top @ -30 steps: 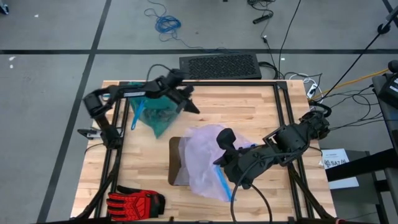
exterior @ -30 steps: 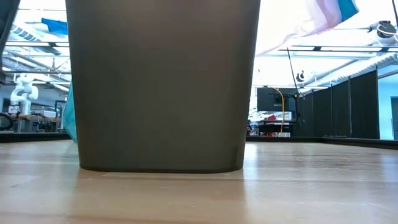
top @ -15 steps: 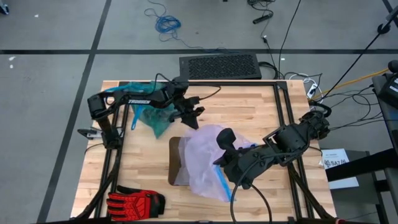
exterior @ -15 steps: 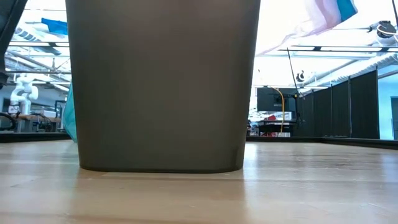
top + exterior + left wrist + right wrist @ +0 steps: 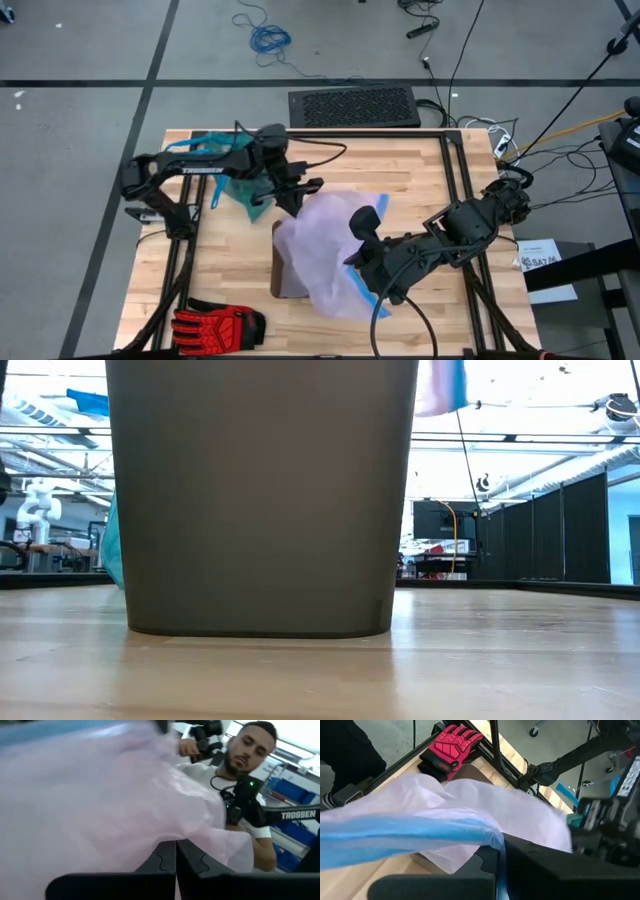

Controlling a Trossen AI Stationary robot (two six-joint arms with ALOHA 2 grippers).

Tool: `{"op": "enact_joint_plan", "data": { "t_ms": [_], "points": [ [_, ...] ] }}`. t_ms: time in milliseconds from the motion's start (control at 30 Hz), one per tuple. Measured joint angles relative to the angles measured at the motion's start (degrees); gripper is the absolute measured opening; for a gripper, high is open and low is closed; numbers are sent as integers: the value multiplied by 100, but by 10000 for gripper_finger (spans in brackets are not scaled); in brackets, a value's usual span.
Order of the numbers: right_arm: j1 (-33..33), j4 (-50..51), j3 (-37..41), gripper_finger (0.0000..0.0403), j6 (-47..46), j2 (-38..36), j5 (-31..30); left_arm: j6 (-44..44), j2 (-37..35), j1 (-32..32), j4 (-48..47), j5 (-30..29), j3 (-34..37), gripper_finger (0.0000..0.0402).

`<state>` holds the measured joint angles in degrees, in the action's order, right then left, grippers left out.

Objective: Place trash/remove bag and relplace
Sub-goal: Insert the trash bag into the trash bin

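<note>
wood table (image 5: pixel 450 318), lilac bag (image 5: pixel 320 255) (bin mostly hidden)

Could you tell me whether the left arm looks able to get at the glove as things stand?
Probably yes. The left gripper is shut on nothing, against the lilac bag over the bin, and the glove lies on the left arm's own side of the table.
</note>
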<state>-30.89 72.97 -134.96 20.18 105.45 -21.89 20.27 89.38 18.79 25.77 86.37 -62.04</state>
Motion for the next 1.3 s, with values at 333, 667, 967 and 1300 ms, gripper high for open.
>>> {"op": "enact_joint_plan", "data": {
  "t_ms": [333,667,967,1300],
  "points": [
    [9,-2,-7,0,31,0,85,-495,-642,-420,-464,-111,-4,0],
    [57,-59,-7,0,-69,0,275,-3418,-659,-1046,-3621,-3015,-4,0],
    [160,-67,-7,0,-101,0,262,-3423,-966,-1373,-3611,-4317,-117,0],
    [203,-70,-7,0,-103,0,257,-3439,-1543,-1430,-3590,-4387,-183,0]
  ]
}}
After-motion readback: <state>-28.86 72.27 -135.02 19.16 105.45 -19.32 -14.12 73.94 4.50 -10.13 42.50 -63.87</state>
